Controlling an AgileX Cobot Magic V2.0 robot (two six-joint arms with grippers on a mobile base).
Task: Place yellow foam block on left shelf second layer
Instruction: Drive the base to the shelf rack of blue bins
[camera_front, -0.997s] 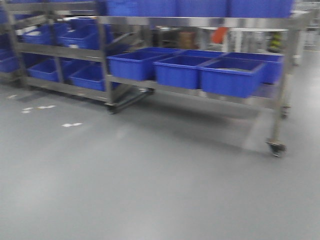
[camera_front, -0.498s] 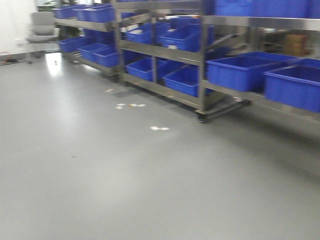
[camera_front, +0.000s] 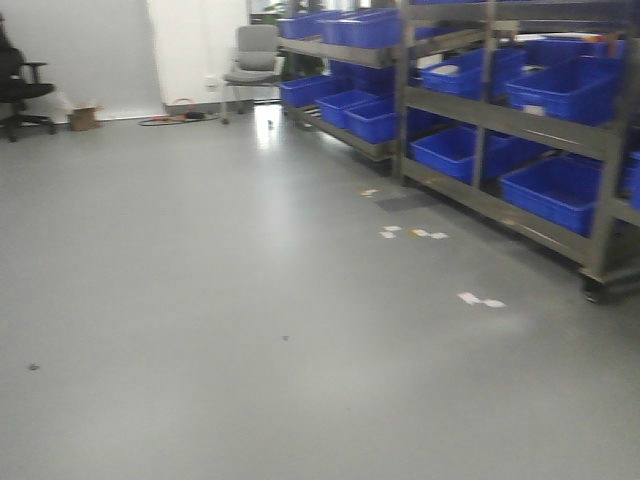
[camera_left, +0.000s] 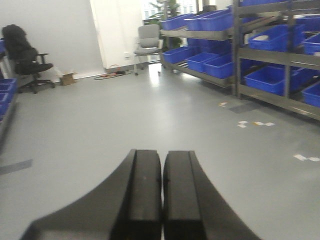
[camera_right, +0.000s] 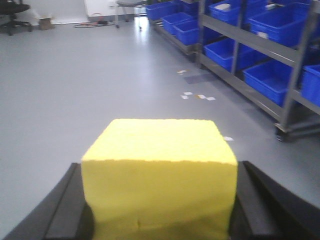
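The yellow foam block (camera_right: 160, 145) fills the lower middle of the right wrist view, held above the grey floor. My right gripper (camera_right: 160, 200) is shut on it, one black finger (camera_right: 65, 205) pressed to each side. My left gripper (camera_left: 162, 156) is shut with nothing between its fingers and also hangs over the floor. Metal shelf racks (camera_front: 500, 118) with blue bins (camera_front: 555, 190) on several layers run along the right side. I cannot tell which rack is the left shelf. Neither gripper shows in the front view.
A grey chair (camera_front: 255, 60) stands by the far wall, with a black office chair (camera_front: 20, 85) and a small cardboard box (camera_front: 85, 118) at far left. Cables (camera_front: 175, 118) lie near the wall. Paper scraps (camera_front: 410, 233) dot the floor. More blue bins (camera_left: 6, 95) sit at the left.
The front view has swung left. The racks slid from the centre to the right edge, and the far wall and chairs came into view.
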